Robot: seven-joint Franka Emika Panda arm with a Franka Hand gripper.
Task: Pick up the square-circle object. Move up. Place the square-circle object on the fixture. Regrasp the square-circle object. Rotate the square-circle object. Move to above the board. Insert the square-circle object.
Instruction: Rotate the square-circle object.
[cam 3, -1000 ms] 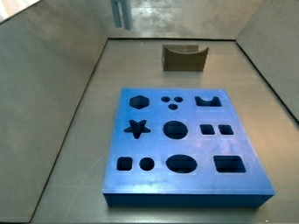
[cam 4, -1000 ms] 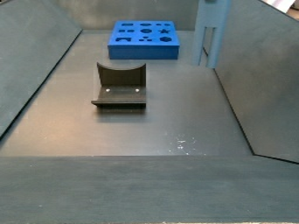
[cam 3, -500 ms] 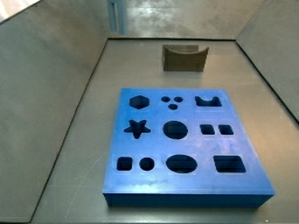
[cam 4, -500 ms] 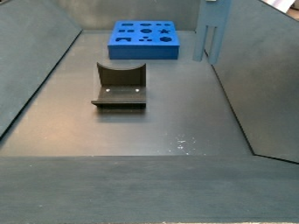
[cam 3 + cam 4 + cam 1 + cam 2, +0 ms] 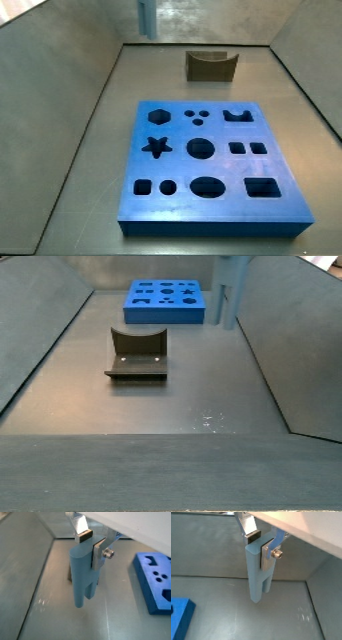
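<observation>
In both wrist views the gripper hangs well above the grey floor, its flat silver fingers pinching the top end of the peg, a pale blue-grey bar that points straight down with its lower end free in the air. The peg touches nothing but the finger pads.

In a side view the peg shows only as a faint pale strip near the top edge, to the left of the fixture and well apart from it; it is too blurred there to make out the fingers. The fixture stands at the far end of the floor, and the blue board lies nearer the camera, its shaped holes all open.

In a side view from the opposite end, the fixture sits in the middle, the board behind it, and the peg hangs at the board's right.
</observation>
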